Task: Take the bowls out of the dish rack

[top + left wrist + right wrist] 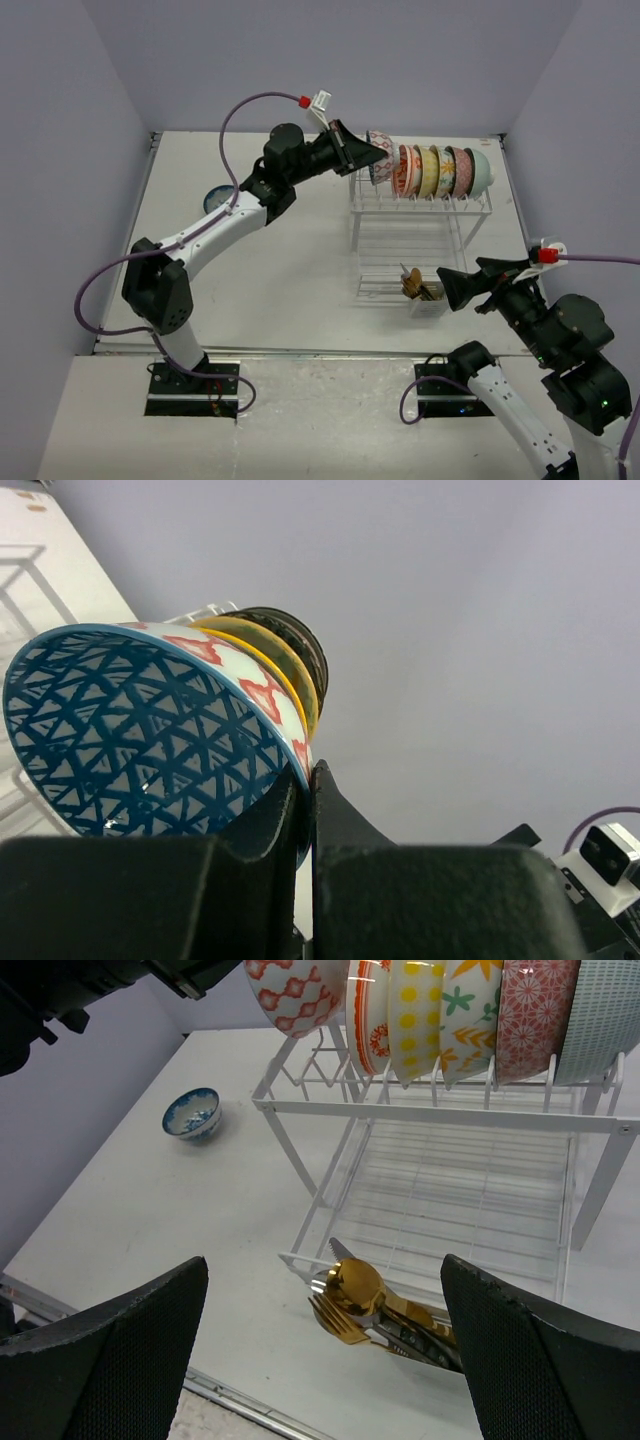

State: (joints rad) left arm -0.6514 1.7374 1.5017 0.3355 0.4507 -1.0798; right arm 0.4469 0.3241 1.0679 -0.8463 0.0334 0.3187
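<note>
The table [280,290] is white and walled in pale violet. The rack [420,203] stands on its far right part, two tiers of white wire.

My left arm reaches across to the rack's upper left end. My left pincer [375,155] is clamped on the rim of the blue-lined bowl [380,160], one finger inside and one outside, with almost no gap between them. From that wrist I see the bowl's blue lattice interior [140,730], its red-orange outer pattern, and my fingertips meeting at the rim [308,780]. This bowl is at the left end of the row on the top tier. From the right wrist its lower edge [295,990] sits higher than its neighbours'. I cannot tell whether it touches the tines.

My right pincer [448,285] hangs near the rack's near right corner, spread as wide as it goes and holding nothing. Its two fingers frame the lower tier [322,1260].

Five more bowls stand on edge in the top tier, side by side: red-orange [405,170], yellow [428,170], flowered [445,170], pink [462,172], pale teal [480,170].

One blue bowl [215,200] sits upright on the table, well left of the rack.

A caddy [428,305] at the rack's near edge holds gold cutlery [350,1295].
</note>
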